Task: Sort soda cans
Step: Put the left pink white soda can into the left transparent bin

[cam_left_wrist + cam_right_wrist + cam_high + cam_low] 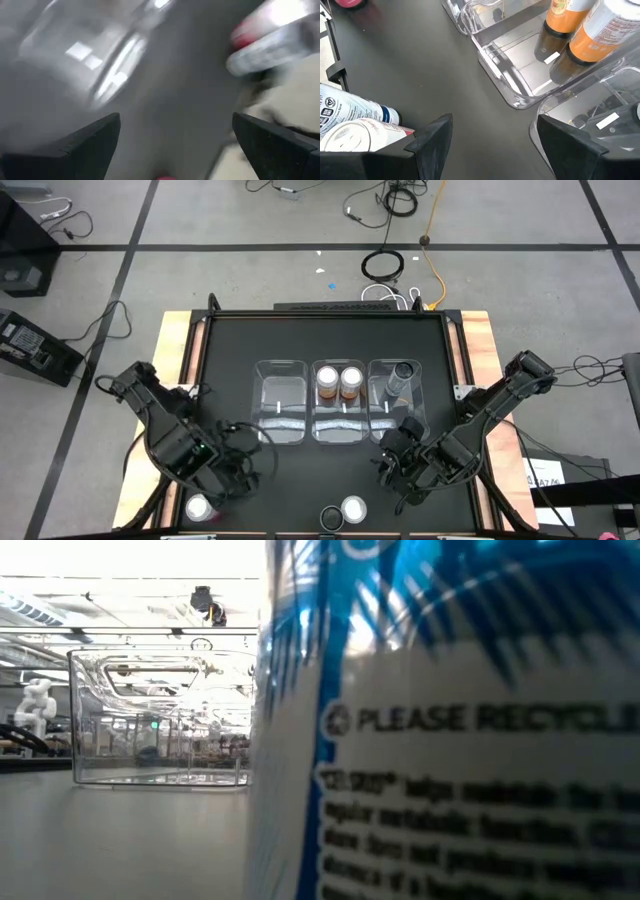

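You can see that the sorting goes by colour, one bin for each kind: the two orange cans (pixel 339 383) stand together in the middle bin (pixel 338 430), a dark can (pixel 399 379) stands alone in the right bin (pixel 410 368), and the left bin (pixel 280 370) has no can in it. Three cans wait at the near edge of the table: a pink can (pixel 200 509) just beside the left gripper (pixel 232 483), a can with a silver top (pixel 353 508), and a dark one (pixel 331 518) touching it. The left gripper has its fingers spread apart and grasps nothing; I judge it is going for the pink can. The right gripper (pixel 392 463) hangs near the right bin, also spread and empty. On the can that fills the low view (pixel 450 720) you can read "PLEASE RECYCLE"; the small text below is only partly legible.
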`<action>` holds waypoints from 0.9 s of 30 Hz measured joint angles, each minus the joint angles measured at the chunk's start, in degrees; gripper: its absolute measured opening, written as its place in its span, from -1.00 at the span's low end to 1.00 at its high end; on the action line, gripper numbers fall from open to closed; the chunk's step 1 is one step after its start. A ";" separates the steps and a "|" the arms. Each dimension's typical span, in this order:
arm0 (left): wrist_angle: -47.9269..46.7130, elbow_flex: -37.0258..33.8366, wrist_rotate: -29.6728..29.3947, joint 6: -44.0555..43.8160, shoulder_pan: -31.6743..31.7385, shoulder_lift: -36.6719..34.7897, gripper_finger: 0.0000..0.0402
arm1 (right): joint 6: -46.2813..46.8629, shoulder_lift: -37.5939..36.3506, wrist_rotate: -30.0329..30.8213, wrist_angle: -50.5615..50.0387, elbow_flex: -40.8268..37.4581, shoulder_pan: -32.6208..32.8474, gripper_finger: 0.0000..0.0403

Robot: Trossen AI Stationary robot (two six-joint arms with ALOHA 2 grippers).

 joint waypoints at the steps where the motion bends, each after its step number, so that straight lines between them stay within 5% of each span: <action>1: -1.97 -0.99 0.83 -2.45 -0.48 0.02 0.96 | 0.00 0.00 0.00 -0.02 0.00 0.00 0.40; 14: -1.55 -19.72 17.05 -16.30 -5.05 -1.55 0.96 | -0.15 0.00 -0.20 0.12 0.00 -1.13 0.40; 27: 3.17 -22.01 20.93 -31.67 -12.73 -1.51 0.96 | -0.16 0.00 -0.34 0.28 0.00 -1.40 0.40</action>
